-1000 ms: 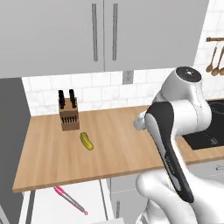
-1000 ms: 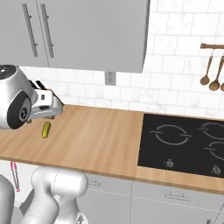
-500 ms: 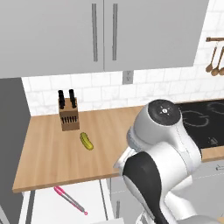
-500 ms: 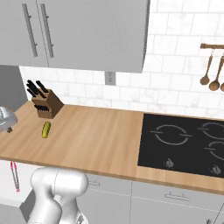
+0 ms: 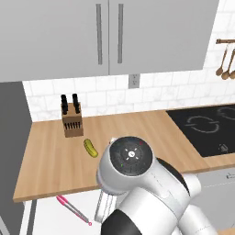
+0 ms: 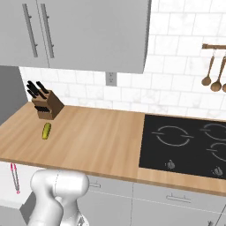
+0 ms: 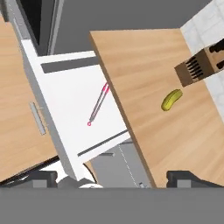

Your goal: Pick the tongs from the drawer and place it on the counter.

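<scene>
Left base view: arm's big white joint fills the lower middle, blocking part of the counter front edge. Tongs lie in the open drawer below the counter edge, angled, pink tips up-left, pink handle end down-right. Yellow-green pickle sits on the wood, in front and slightly right of the knife block at the back wall; the two are apart. Black cooktop at right. Right base view: tongs at far left, lying in the white drawer under the counter lip; pickle just in front of the knife block, not touching. Cooktop to the right, utensils hanging on a rail above it. Hand view: looking down at the drawer with its white floor; tongs rest on it, the gripping end tucked under the counter edge. Gripper fingertips stand at the bottom corners, spread wide, nothing between them, well clear of the tongs. Pickle and knife block on the wood at right.
</scene>
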You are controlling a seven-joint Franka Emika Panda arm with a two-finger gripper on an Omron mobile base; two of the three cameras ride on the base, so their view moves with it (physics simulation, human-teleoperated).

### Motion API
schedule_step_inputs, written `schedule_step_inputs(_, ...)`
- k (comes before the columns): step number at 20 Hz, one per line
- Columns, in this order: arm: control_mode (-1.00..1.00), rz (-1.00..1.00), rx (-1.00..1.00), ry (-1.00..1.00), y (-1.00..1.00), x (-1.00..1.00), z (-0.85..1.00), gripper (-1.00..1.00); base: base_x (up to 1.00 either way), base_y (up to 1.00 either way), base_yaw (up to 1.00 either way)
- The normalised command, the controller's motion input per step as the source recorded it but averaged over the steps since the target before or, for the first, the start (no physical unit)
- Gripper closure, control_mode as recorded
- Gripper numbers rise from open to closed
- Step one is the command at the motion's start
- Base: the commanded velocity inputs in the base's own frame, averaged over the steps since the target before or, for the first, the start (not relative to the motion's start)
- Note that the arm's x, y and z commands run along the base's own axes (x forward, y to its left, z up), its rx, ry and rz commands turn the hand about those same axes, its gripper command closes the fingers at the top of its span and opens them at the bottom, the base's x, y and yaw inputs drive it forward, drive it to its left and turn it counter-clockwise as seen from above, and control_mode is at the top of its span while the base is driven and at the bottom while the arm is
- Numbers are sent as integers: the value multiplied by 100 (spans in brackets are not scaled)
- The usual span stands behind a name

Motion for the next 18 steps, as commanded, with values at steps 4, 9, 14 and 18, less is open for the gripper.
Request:
schedule_step_inputs(4,-100,27,-10,0,51,-42,0,-100,0,0,0)
schedule_step_inputs(9,-100,4,0,0,10,-16,-20,-100,0,0,0)
schedule_step_inputs(14,-100,1,0,0,1,-3,-21,-100,0,0,0)
schedule_step_inputs(18,-100,0,0,0,0,0,-2,-100,0,0,0)
